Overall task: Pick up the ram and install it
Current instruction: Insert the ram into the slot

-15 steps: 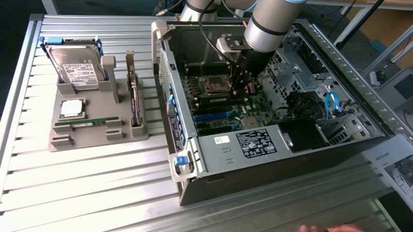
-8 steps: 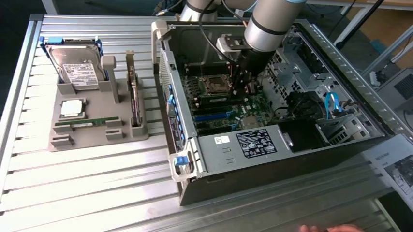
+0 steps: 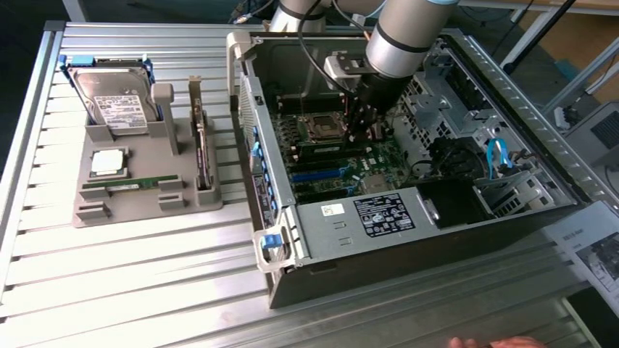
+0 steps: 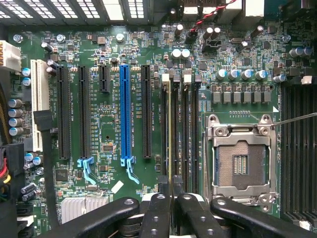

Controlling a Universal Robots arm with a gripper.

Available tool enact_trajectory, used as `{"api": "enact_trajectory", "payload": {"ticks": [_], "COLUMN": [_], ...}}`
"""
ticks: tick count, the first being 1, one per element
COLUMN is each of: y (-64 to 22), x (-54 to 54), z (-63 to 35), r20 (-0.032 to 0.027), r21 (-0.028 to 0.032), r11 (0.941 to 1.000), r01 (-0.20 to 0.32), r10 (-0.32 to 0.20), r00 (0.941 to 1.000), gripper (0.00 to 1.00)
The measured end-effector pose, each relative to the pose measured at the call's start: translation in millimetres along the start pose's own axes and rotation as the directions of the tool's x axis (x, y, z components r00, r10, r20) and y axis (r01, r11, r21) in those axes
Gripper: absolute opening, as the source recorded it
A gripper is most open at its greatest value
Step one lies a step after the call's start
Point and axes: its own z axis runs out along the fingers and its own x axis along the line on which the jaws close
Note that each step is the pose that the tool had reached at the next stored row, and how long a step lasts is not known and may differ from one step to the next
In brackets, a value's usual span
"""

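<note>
Hand (image 3: pixel 367 135) low over the motherboard (image 3: pixel 385 156) inside the open case (image 3: pixel 334 226).

Bench under me is a ribbed aluminium table (image 3: pixel 145 275), slats running across the exterior view, with hard glare washing out the near corner at the exterior view's left. Past the far edge at the exterior view's right there's a brown surface (image 3: pixel 580 43), floor or board, can't tell which, crossed by a black pole (image 3: pixel 534 32), and a grey housing (image 3: pixel 598 134) sits just beside the table. A printed sheet (image 3: pixel 592 255) lies on the table at that same side.
</note>
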Motion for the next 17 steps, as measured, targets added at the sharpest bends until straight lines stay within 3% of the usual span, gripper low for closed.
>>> {"api": "enact_trajectory", "payload": {"ticks": [17], "y": [-0.1], "x": [0.1], "z": [2.0], "r20": [-0.0001], "r21": [0.0], "r11": [1.0], "r01": [0.0], "r10": [0.0], "r00": [1.0], "gripper": [0.12]}}
